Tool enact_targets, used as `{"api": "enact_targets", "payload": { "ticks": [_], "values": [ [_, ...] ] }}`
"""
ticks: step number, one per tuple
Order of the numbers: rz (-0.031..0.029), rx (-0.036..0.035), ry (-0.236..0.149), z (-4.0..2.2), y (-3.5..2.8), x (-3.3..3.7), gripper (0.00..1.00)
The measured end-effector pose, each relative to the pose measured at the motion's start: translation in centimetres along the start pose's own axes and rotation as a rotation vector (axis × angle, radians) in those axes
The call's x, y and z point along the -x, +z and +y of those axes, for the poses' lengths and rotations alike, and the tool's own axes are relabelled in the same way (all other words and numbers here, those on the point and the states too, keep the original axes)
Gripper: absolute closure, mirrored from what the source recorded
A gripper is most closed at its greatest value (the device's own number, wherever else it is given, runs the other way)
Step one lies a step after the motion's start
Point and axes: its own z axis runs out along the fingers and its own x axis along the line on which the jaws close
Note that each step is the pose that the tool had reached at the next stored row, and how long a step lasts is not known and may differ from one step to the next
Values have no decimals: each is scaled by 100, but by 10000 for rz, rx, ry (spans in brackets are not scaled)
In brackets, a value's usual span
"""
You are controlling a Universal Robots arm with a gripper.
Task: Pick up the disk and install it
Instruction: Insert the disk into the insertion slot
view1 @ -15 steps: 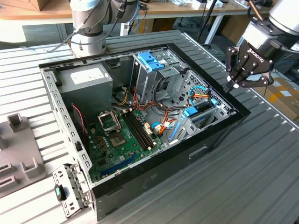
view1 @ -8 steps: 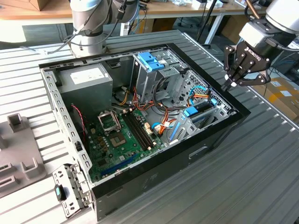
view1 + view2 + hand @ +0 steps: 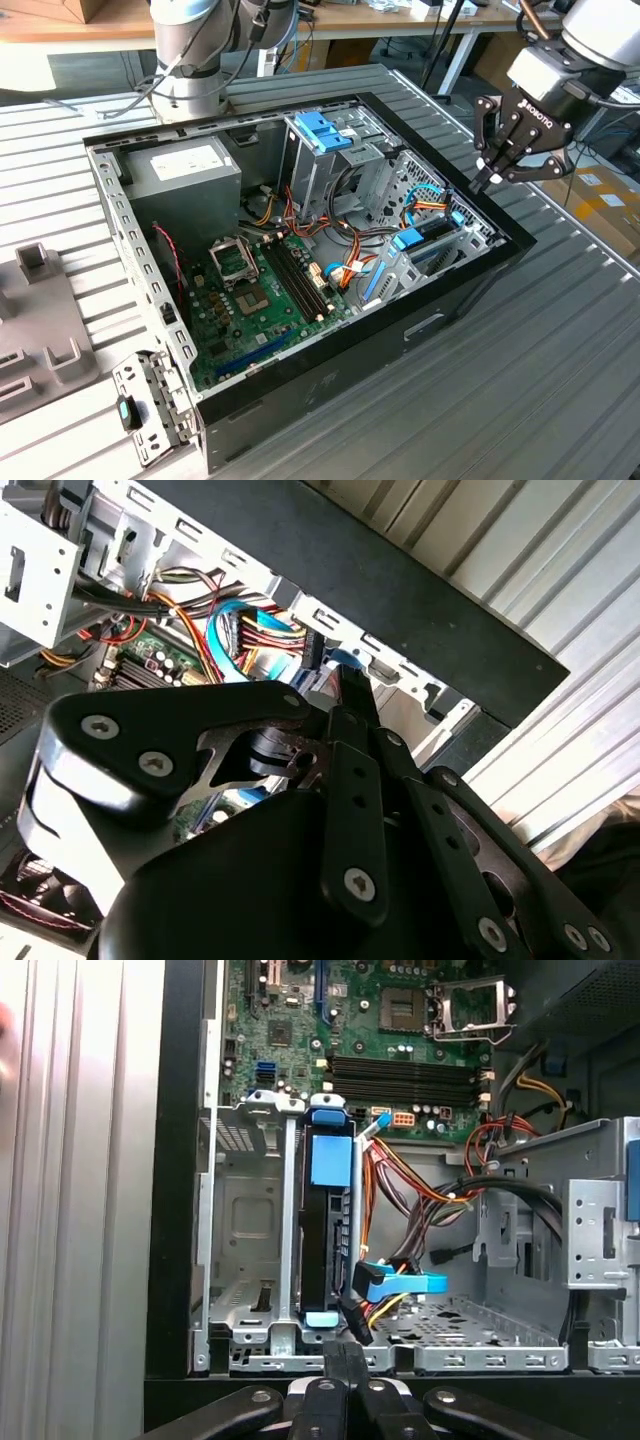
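Disk (image 3: 326,1245) sits edge-on in its bay (image 3: 235,1220); install step looks finished. Gripper (image 3: 345,1348) hangs near, jaws closed, empty. Seating wants checking.

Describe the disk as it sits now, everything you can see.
The disk stands on edge in the metal drive bay beside the case's side wall. Its visible edge is dark, with blue plastic rail pieces at both ends. Cables run close to one end. The gripper, shut and empty, hovers clear of it.
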Motion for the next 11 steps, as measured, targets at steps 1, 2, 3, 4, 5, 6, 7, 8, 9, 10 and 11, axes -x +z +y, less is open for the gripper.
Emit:
{"api": "enact_targets", "payload": {
  "ticks": [1, 2, 3, 4, 5, 6, 7, 8, 9, 10, 11],
  "values": [
    [7, 13, -171, 0, 2, 2, 89],
    [26, 41, -531, 0, 3, 6, 89],
    [37, 61, -788, -1, 6, 9, 89],
    [54, 77, -996, -1, 7, 13, 89],
    [68, 87, -1107, -1, 8, 15, 89],
    [84, 95, -1198, -1, 9, 17, 89],
    [100, 106, -1333, -2, 11, 18, 89],
    [107, 114, -1430, -2, 12, 19, 89],
    [118, 123, -1547, -2, 10, 19, 89],
    [119, 124, -1559, -2, 10, 20, 89],
    [117, 124, -1561, -2, 11, 20, 89]
  ]
}}
